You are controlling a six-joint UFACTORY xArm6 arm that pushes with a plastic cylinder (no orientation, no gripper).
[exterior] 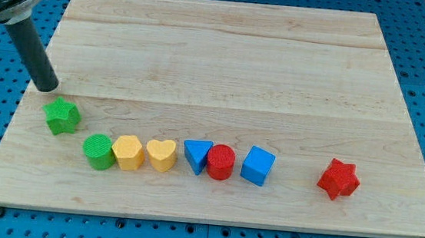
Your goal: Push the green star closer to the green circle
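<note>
The green star (62, 115) lies near the board's left edge. The green circle (99, 152) lies a short way to its lower right, apart from it by a small gap. My tip (46, 87) rests on the board just above and slightly left of the green star, with a narrow gap between them. The dark rod slants up to the view's top left corner.
A row runs right from the green circle: yellow hexagon (128, 152), yellow heart (161, 155), blue triangle (196, 154), red cylinder (221, 163), blue cube (258, 166). A red star (339, 179) sits alone at the right. The wooden board (226, 51) lies on a blue pegboard.
</note>
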